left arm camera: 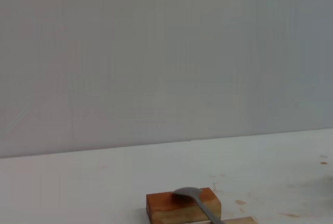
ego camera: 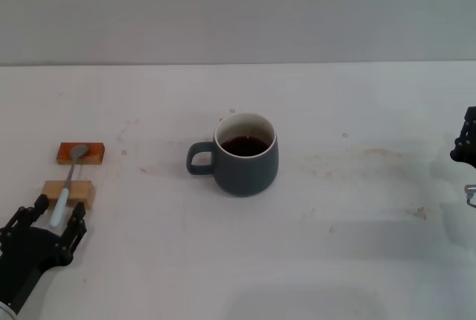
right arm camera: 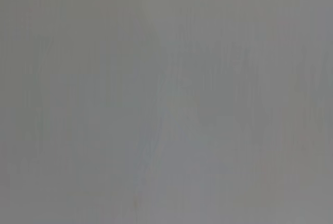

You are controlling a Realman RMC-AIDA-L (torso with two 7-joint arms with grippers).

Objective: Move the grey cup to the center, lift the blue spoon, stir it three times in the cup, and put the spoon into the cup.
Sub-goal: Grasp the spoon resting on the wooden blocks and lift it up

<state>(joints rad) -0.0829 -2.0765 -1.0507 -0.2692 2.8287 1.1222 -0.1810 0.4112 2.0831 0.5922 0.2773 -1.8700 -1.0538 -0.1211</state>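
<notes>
— What does your head camera give you?

— The grey cup (ego camera: 247, 155) stands upright near the middle of the white table (ego camera: 357, 245), dark brown liquid inside, its handle turned toward my left. Well off to my left lies the blue spoon (ego camera: 68, 181): its metal bowl rests on the orange-red block (ego camera: 80, 153), its pale blue handle crosses the tan wooden block (ego camera: 68, 193). My left gripper (ego camera: 46, 219) sits low at the near left corner, fingers spread apart on either side of the handle's tip, holding nothing.

— And your right one?

— My right gripper (ego camera: 464, 144) shows only as a dark part at the far right edge, well apart from the cup. Whether those fingers are spread or closed, I cannot tell.

— The left wrist camera?

— It looks along the table at the orange-red block (left arm camera: 183, 205), with the spoon's grey bowl (left arm camera: 193, 198) lying on top and the neck running down toward me. A sliver of the tan block (left arm camera: 244, 220) shows at the edge. A plain grey wall stands behind.

— The right wrist?

— Only a blank grey surface.
</notes>
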